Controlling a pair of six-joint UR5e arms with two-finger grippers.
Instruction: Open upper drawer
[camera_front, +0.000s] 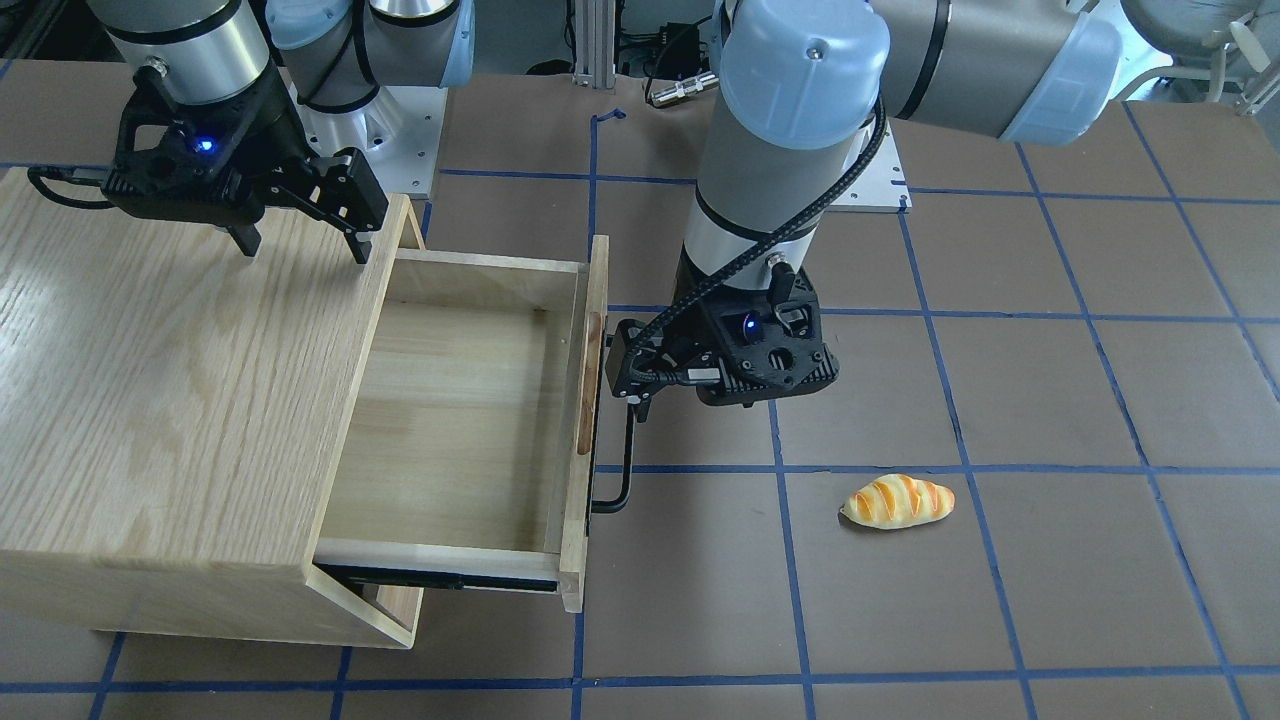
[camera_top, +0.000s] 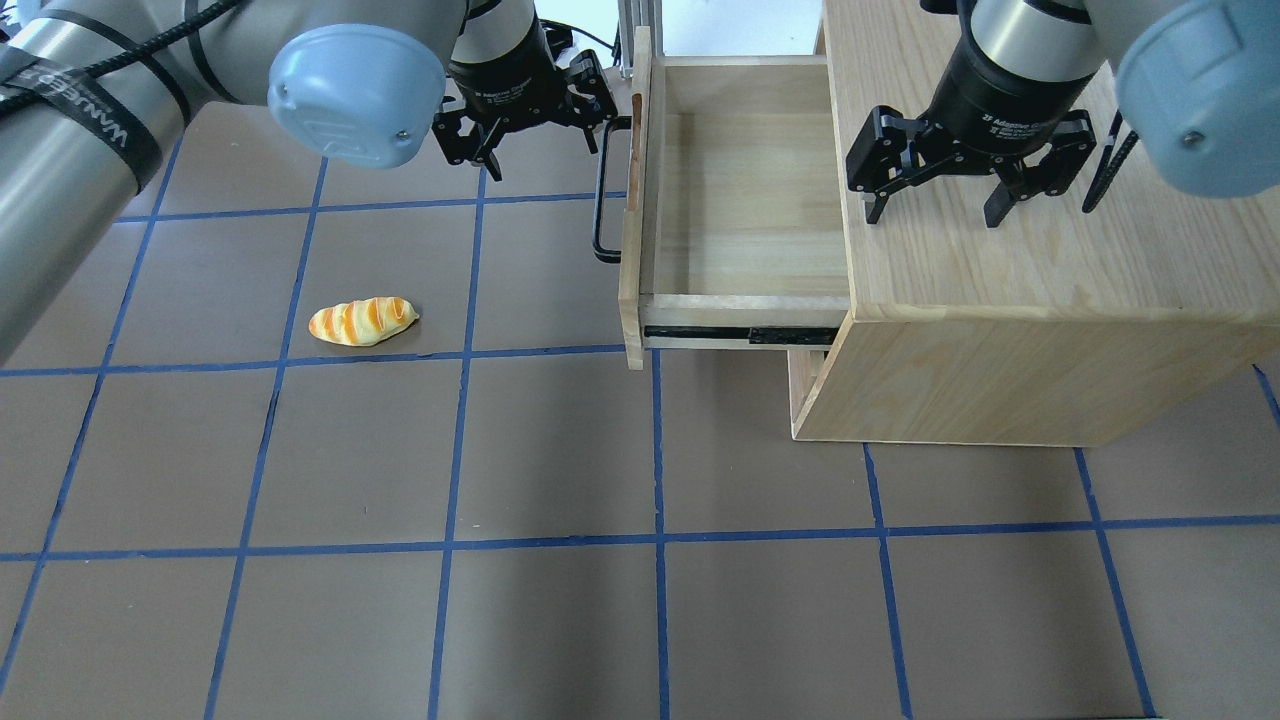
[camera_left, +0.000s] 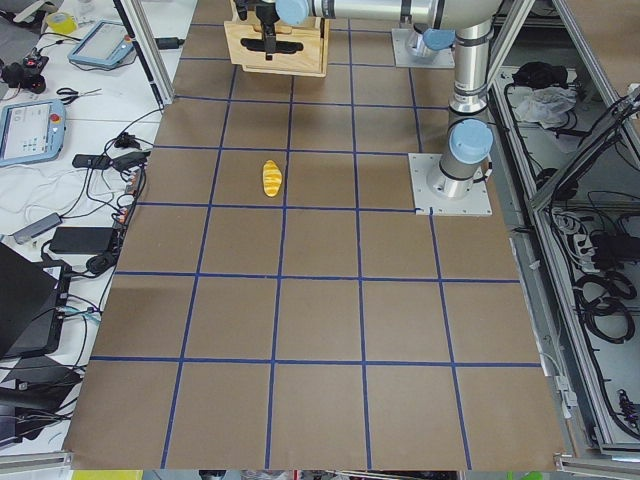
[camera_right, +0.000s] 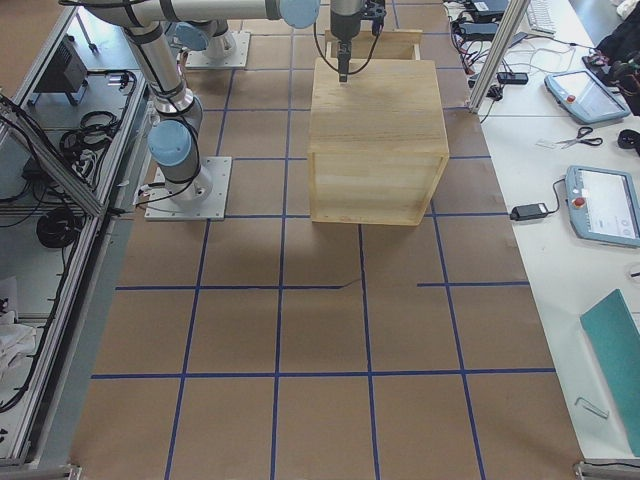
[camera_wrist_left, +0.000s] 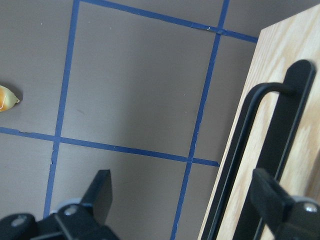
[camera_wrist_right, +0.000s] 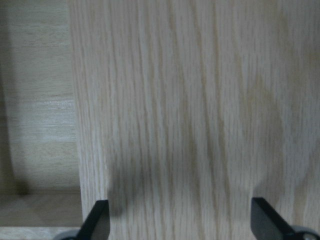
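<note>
The upper drawer (camera_front: 460, 400) is slid far out of the oak cabinet (camera_front: 170, 380) and is empty; it also shows in the overhead view (camera_top: 745, 180). Its black bar handle (camera_front: 627, 460) sits on the front panel. My left gripper (camera_front: 622, 372) is open at the handle's far end (camera_top: 598, 215). In the left wrist view the bar (camera_wrist_left: 250, 130) runs just inside the finger (camera_wrist_left: 272, 197) nearest the panel; I cannot tell if they touch. My right gripper (camera_top: 935, 210) is open and empty just above the cabinet top (camera_top: 1020, 290).
A toy bread roll (camera_front: 898, 500) lies on the brown table with blue tape lines, to the left of the drawer in the overhead view (camera_top: 362, 321). The cabinet stands on the right in that view. A black slide rail (camera_top: 740, 335) shows under the drawer.
</note>
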